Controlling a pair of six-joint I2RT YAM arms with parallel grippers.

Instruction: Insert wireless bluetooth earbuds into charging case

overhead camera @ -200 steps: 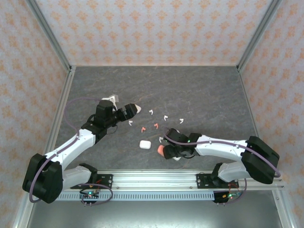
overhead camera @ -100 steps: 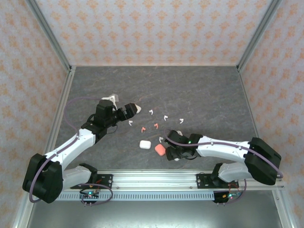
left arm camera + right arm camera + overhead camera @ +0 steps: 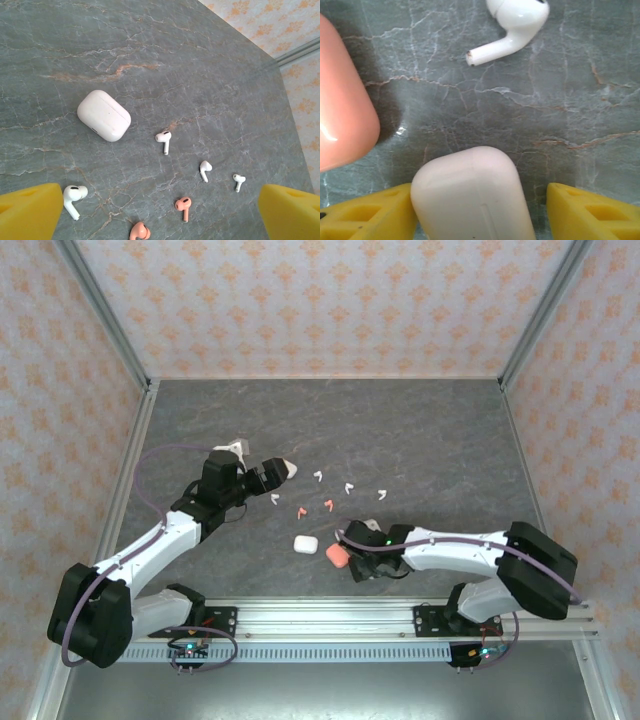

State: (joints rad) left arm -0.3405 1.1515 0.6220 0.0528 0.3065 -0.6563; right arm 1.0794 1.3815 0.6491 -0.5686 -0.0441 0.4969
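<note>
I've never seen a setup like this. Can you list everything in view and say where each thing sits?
white cases: three, white; one mid-table, one ahead of the left jaws, one between the right jaws.
pink case: one, salmon-pink, between the mid-table white case and the right jaws.
white earbuds: five that I can count, white; three in a row, one by the left jaws, one just beyond the right jaws.
pink earbuds: two, salmon-pink, just nearer than that row.
table: one, grey marbled.
arms: two, white and black, left and right, at the near edge.
jaws: two pairs, yellow, both open.
</note>
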